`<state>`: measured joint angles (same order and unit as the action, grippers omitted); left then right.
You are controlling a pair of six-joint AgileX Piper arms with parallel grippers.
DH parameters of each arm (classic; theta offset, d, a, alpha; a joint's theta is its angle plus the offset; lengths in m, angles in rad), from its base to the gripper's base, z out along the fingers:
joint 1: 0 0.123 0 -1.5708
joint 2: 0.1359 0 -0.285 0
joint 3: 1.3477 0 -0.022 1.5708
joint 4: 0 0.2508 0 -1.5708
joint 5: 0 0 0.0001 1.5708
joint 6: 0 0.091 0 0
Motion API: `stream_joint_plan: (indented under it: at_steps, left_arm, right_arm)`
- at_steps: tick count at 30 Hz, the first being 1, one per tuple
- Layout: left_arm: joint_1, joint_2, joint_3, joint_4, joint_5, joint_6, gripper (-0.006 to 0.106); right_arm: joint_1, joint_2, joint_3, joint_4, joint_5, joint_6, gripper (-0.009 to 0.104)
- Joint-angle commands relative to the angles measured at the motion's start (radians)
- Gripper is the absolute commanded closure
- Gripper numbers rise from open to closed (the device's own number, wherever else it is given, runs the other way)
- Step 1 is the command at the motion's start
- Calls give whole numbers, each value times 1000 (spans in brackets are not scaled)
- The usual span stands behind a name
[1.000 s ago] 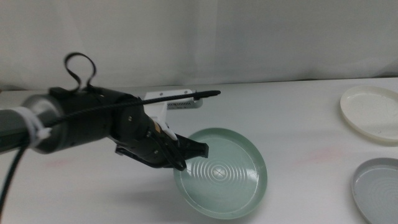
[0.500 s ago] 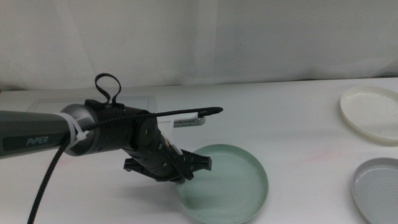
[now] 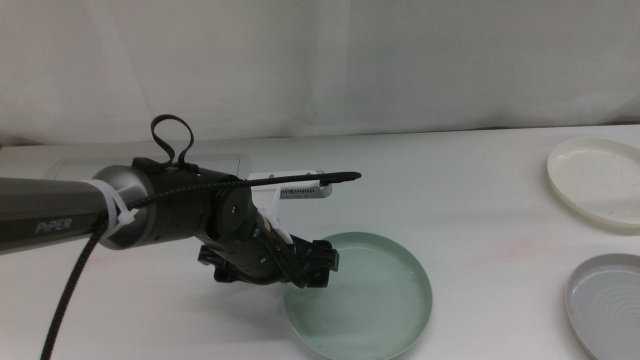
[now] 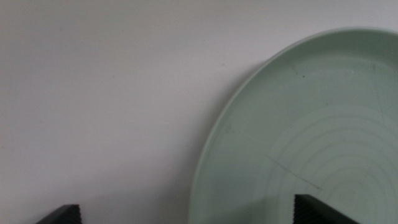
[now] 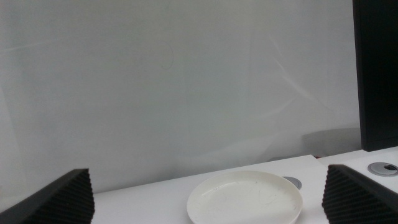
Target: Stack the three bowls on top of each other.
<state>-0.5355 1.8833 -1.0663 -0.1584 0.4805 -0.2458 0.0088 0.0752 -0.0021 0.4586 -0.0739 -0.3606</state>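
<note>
In the middle view, the left gripper (image 3: 312, 262) is reaching in from the left and hovering at the far-left rim of the mint green bowl (image 3: 365, 295). That bowl is lying flat and mouth-up on the white table (image 3: 480, 210), round and smooth with a low rim, so it is showing no long axis. The cream white bowl (image 3: 596, 182) is sitting at the far right edge, and the grey bowl (image 3: 606, 305) is lying nearer, at the lower right, its floor ringed with fine ridges.

In the left wrist view, the jaws are standing wide apart, one over the table, the other over the mint green bowl's glossy, concentrically ringed floor.

In the right wrist view, the right gripper (image 5: 208, 208) is waiting with jaws spread, holding nothing, the cream white bowl lying flat between them.
</note>
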Motion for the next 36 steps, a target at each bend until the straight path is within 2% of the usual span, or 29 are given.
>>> stream_joint_plan:
  at_steps: [1, 7, 9, 12, 13, 15, 16, 18, 19, 23, 31, 36]
  left_arm:
    - [-1, -33, 0, 33, -5, 14, 9]
    - [24, -195, -69, 228, 42, 14, 9]
    - [102, -301, -128, 377, 162, 14, 9]
    - [195, -397, -137, 440, 248, 14, 14]
    - [234, -427, -137, 442, 284, 17, 19]
    - [312, -477, -135, 442, 347, 19, 36]
    - [358, -505, -127, 442, 370, 20, 52]
    - [442, -561, -101, 440, 395, 21, 94]
    - [483, -597, -82, 435, 393, 12, 102]
    - [582, -799, 43, 430, 265, -28, 101]
    - [583, -1388, 521, 430, -212, 1, 101]
    - [583, -1627, 781, 432, -399, -10, 101]
  right_arm:
    - [-9, -3, 36, -2, -9, -5, -8]
    - [-9, -3, 36, -2, -9, -5, -8]
    - [-9, -3, 36, -2, -9, -5, -8]
    - [-9, -3, 36, -2, -9, -5, -8]
    - [-9, -3, 36, -2, -9, -5, -8]
    - [-9, -3, 36, -2, -9, -5, -8]
    - [-9, -3, 36, -2, -9, -5, -8]
    - [-9, -3, 36, -2, -9, -5, -8]
    - [-9, -3, 36, -2, -9, -5, -8]
    - [-9, -3, 36, -2, -9, -5, -8]
    - [-9, -3, 36, -2, -9, -5, -8]
    - [-9, -3, 36, -2, -9, -5, -8]
